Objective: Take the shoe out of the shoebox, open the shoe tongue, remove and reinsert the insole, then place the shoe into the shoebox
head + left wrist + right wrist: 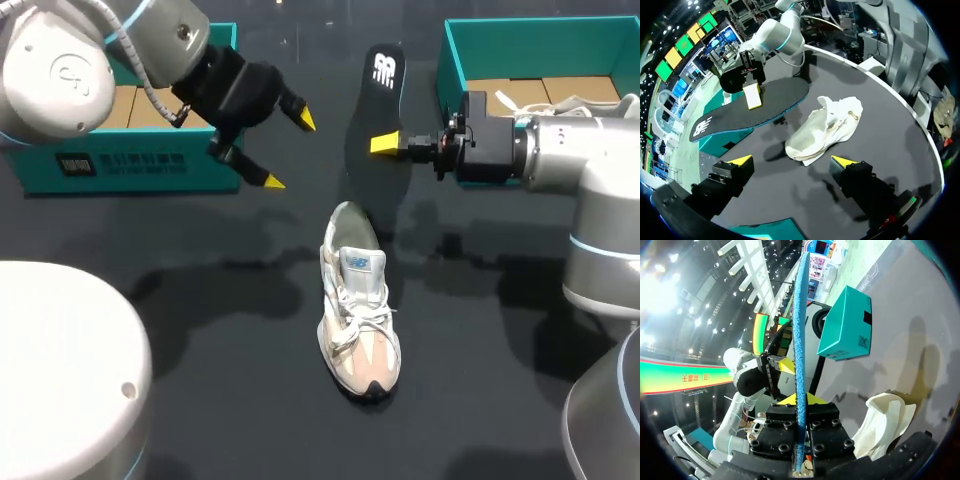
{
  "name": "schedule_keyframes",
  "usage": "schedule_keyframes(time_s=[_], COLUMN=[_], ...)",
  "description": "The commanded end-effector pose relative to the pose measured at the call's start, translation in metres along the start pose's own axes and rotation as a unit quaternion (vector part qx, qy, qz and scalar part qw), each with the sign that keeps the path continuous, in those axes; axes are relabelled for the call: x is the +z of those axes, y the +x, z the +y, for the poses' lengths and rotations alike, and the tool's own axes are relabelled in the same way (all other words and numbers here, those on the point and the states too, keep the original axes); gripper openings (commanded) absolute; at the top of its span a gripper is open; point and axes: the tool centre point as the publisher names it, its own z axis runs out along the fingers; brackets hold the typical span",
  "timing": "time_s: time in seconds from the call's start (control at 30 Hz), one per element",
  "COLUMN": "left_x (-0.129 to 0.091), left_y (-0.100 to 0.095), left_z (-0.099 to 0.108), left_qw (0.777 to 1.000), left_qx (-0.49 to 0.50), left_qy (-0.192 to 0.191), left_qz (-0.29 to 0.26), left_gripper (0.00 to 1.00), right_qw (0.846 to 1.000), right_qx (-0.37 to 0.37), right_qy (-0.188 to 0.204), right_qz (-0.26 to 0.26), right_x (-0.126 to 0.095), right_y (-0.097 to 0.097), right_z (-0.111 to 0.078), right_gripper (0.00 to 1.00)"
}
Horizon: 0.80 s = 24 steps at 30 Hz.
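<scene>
A cream and pink sneaker (358, 305) (827, 127) lies on the black table, toe toward the front edge; it also shows ahead of my left gripper and beside my right one (885, 422). The black insole (383, 75) with a white logo hangs in the air above the sneaker's heel. My right gripper (387, 143) is shut on it near its middle (755, 107), so its blue edge (800, 325) rises from between the yellow tips (799, 400). My left gripper (288, 150) hovers wide open to the left of the insole, nothing between its fingers (792, 161).
A teal shoebox lid or box (120, 165) stands at the back left under my left arm and also shows in the right wrist view (845, 325). A second teal shoebox (520, 45) at the back right holds another pale shoe (590, 100).
</scene>
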Motion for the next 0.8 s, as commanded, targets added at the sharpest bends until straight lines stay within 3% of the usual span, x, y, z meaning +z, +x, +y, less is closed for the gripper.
schedule_keyframes(time_s=[0.03,0.27,0.37,0.7,0.8], left_x=[0.020,0.044,0.053,0.059,0.071], left_y=[-0.005,0.018,0.028,0.029,0.035], left_z=[0.007,0.013,0.009,0.009,0.014], left_qw=[0.997,0.991,0.990,0.989,0.988], left_qx=[-0.064,-0.126,-0.132,-0.133,-0.143], left_qy=[0.014,0.016,-0.024,-0.032,-0.003], left_qz=[0.030,0.044,0.054,0.050,0.065], left_gripper=[1.00,1.00,1.00,1.00,1.00], right_qw=[1.000,0.997,0.996,0.996,0.996], right_qx=[-0.016,-0.067,-0.087,-0.087,-0.087], right_qy=[-0.014,-0.026,-0.021,-0.021,-0.021], right_qz=[0.003,0.012,0.011,0.011,0.011], right_x=[0.001,0.006,0.007,0.007,0.007], right_y=[-0.004,-0.023,-0.029,-0.029,-0.029], right_z=[-0.001,-0.005,-0.005,-0.005,-0.005], right_gripper=[0.00,0.00,0.00,0.00,0.00])
